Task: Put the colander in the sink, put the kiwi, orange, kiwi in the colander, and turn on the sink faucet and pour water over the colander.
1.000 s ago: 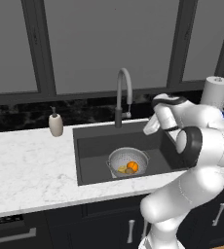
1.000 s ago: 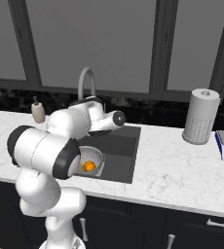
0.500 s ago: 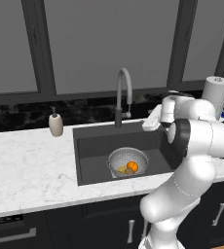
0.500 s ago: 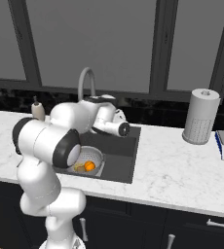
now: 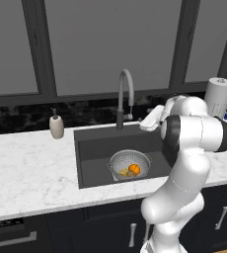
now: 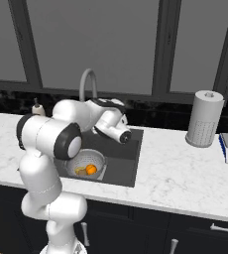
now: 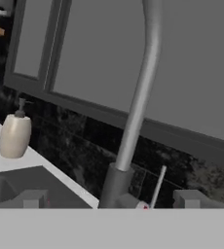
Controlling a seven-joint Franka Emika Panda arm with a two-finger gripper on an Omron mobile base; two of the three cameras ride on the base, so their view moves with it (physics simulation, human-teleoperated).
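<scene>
Your gripper sits right at the sink faucet, jaws spread, one tip each side of its dark base and the thin lever. The tall grey gooseneck rises at the sink's back edge. Down in the basin, one shiny colander holds one orange plus brownish fruit. One soap pump stands at the counter's back edge, left of the sink; one paper towel roll far right.
</scene>
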